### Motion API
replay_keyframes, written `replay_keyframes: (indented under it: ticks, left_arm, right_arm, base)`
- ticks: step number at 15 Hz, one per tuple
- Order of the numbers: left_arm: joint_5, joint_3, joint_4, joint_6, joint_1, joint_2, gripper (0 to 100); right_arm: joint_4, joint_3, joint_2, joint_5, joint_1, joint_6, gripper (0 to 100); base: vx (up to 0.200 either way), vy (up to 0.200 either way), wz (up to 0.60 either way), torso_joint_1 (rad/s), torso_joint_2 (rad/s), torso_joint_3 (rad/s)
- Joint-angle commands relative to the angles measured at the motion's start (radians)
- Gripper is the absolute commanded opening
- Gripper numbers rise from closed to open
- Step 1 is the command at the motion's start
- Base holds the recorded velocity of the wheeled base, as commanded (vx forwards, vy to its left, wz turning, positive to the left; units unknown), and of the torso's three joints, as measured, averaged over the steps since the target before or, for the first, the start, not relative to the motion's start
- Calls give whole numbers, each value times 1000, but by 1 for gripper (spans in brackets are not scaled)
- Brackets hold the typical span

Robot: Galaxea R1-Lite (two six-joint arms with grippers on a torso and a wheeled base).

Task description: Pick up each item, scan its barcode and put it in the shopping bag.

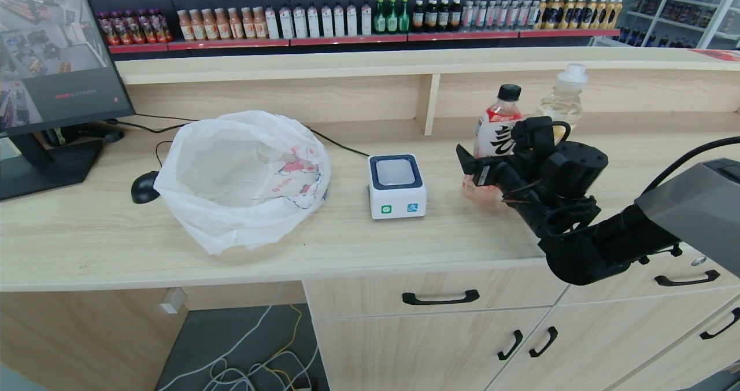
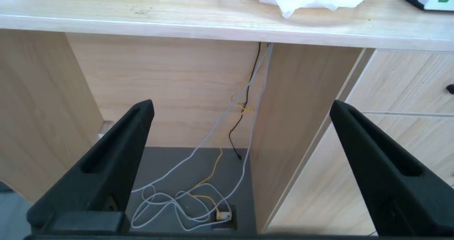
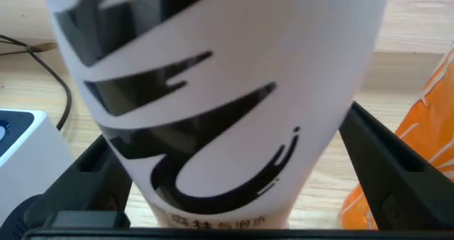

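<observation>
Between the wide-spread fingers of the right claw (image 1: 483, 174) stands a plastic drink bottle with a black cap and a white label with bold black strokes (image 1: 498, 128). It is upright on the pale wooden bench (image 1: 347, 240), and the fingers flank its lower body; whether they press on it I cannot tell. Just behind it is a clear bottle of pale yellow liquid with a white cap (image 1: 562, 99). Near the first bottle, on the side of the robot's left, sits a white box scanner with a dark-framed window on top (image 1: 396, 185). Beyond that, a white plastic shopping bag (image 1: 243, 177) lies with its mouth open upward. The left claw (image 2: 241, 162) is held in front of the bench at about table-top height with its fingers apart, facing loose cables (image 2: 206, 190) on the floor.
</observation>
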Motion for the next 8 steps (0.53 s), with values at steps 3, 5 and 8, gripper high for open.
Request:
replay_keyframes:
  ticks: [3, 5, 8]
  left_arm:
    - [1, 0, -1, 0, 0, 0, 100]
    - [1, 0, 0, 0, 0, 0, 100]
    - [1, 0, 0, 0, 0, 0, 100]
  right_arm:
    - [-1, 0, -2, 1, 2, -2, 0]
    - [-3, -1, -4, 3, 6, -2, 0]
    - [-6, -1, -7, 14, 8, -2, 0]
  base:
    - [0, 0, 0, 0, 0, 0]
    - [0, 0, 0, 0, 0, 0]
    - [0, 0, 0, 0, 0, 0]
